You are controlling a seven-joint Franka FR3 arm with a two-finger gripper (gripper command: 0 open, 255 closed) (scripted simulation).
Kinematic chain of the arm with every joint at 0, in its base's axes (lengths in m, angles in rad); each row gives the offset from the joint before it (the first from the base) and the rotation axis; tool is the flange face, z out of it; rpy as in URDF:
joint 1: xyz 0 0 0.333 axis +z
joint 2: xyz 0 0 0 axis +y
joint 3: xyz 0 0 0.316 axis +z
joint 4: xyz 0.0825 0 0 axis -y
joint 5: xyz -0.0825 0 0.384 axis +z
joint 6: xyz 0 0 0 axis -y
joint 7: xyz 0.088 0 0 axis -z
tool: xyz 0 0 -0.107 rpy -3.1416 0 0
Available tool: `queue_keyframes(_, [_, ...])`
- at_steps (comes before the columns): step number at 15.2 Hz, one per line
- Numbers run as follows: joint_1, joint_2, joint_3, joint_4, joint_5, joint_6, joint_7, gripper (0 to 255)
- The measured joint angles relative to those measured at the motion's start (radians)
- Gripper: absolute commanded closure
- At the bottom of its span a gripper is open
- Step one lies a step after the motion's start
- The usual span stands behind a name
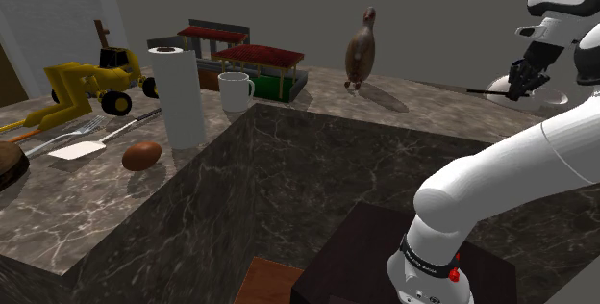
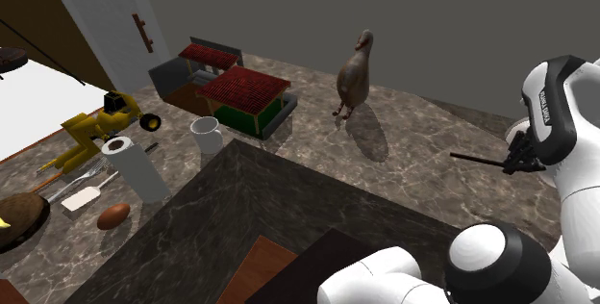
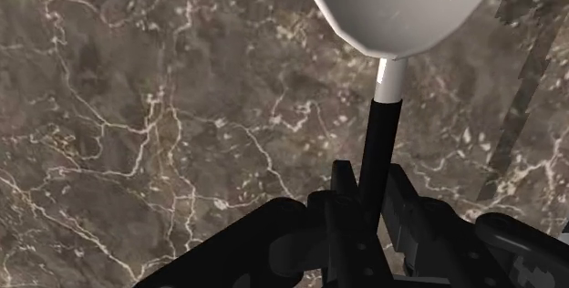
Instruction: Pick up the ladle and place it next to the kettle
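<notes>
The ladle (image 3: 401, 4) has a shiny silver bowl, a short white neck and a thin black handle. My gripper (image 3: 369, 186) is shut on that handle, just behind the neck. The ladle's shadow falls off to one side on the dark marble counter (image 3: 137, 104), so it seems to hang a little above the surface. In the shoulder view the gripper (image 1: 519, 79) is at the far right, and the black handle (image 1: 486, 89) sticks out toward that view's left. From the second exterior view the gripper (image 2: 514, 163) sits at the right edge, holding the ladle (image 2: 476, 159) level.
A brown bird figure (image 1: 361, 50) stands on the counter to the shoulder view's left of the gripper. Farther left are a white mug (image 1: 234, 90), red-roofed boxes (image 1: 258, 66), a paper towel roll (image 1: 180, 95), a yellow toy loader (image 1: 91, 81) and a brown egg-shaped thing (image 1: 141, 155).
</notes>
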Motion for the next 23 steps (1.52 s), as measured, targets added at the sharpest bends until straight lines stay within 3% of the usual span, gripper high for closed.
queue_keyframes(12, [-0.031, -0.044, -0.026, -0.177, -0.045, 0.147, 0.019, 255])
queue_keyframes(19, [-0.037, -0.05, -0.026, -0.198, -0.05, 0.163, 0.022, 255])
queue_keyframes(20, [-0.037, -0.05, -0.026, -0.198, -0.05, 0.163, 0.022, 0])
queue_keyframes(23, [-0.037, -0.05, -0.026, -0.198, -0.05, 0.163, 0.022, 0])
